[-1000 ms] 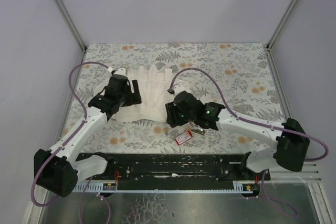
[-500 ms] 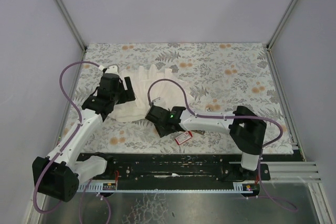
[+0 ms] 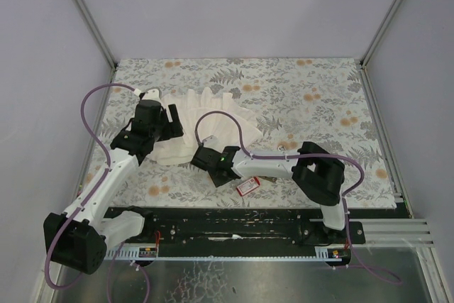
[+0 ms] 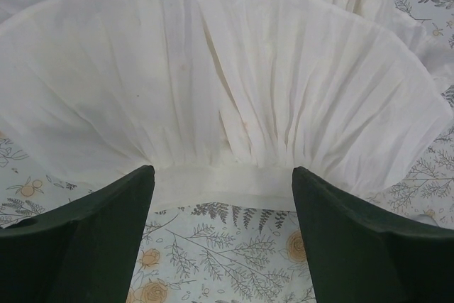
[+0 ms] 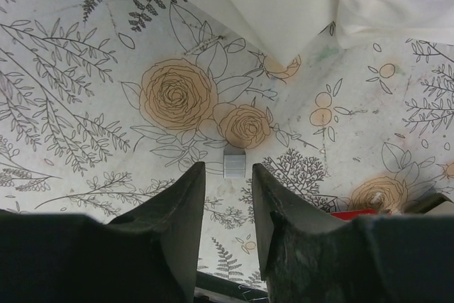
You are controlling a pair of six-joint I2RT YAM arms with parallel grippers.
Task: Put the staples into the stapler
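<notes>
A tiny silvery strip of staples (image 5: 235, 162) lies loose on the floral table cover, just beyond the tips of my right gripper (image 5: 227, 175). Its jaws stand narrowly open with nothing between them. The red staple box (image 3: 247, 186) sits right of that gripper (image 3: 211, 164), and its red edge (image 5: 352, 213) shows low in the right wrist view. I cannot make out the stapler in any view. My left gripper (image 4: 223, 179) is wide open and empty, hanging over the near hem of the white pleated cloth (image 4: 227, 90).
The white cloth (image 3: 209, 122) spreads across the middle left of the table, and one corner (image 5: 284, 5) reaches close to the right gripper. The black rail (image 3: 227, 225) runs along the near edge.
My right arm has come down close to the table, just left of the red box, and its jaws have narrowed. The left gripper has shifted slightly along the cloth and stays open.
</notes>
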